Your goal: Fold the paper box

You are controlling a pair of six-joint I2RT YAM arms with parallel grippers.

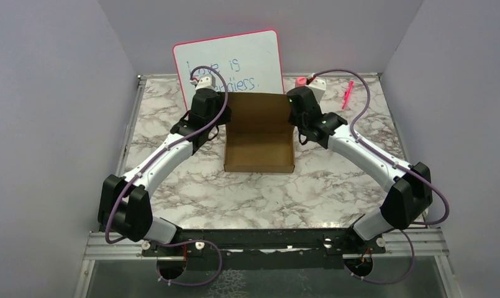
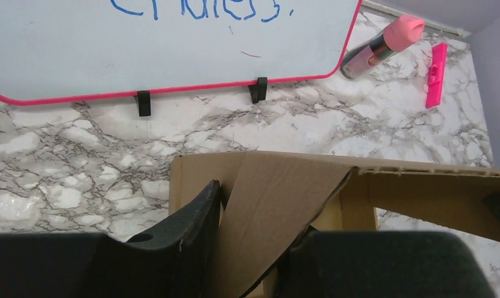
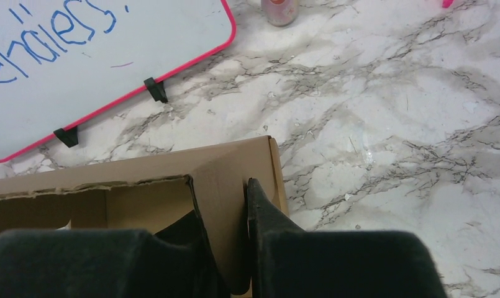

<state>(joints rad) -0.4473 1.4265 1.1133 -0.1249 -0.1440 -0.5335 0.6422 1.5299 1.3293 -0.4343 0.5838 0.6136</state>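
The left fingers (image 2: 191, 243) and right fingers (image 3: 266, 216) each clench a side wall of the paper box (image 1: 259, 144) on the worktop (image 1: 247, 200); uneven pulling could tear the cardboard or skew it

White shells on the left arm (image 1: 166, 152) and right arm (image 1: 365, 152), with bulky black joint housings. Purple cable (image 1: 340, 70) looping along each from base to wrist. Small green light (image 1: 290, 97) on the right wrist. Left pincer (image 2: 259, 208) and right pincer (image 3: 221, 186) matte black, with broad wedge-shaped fingers.
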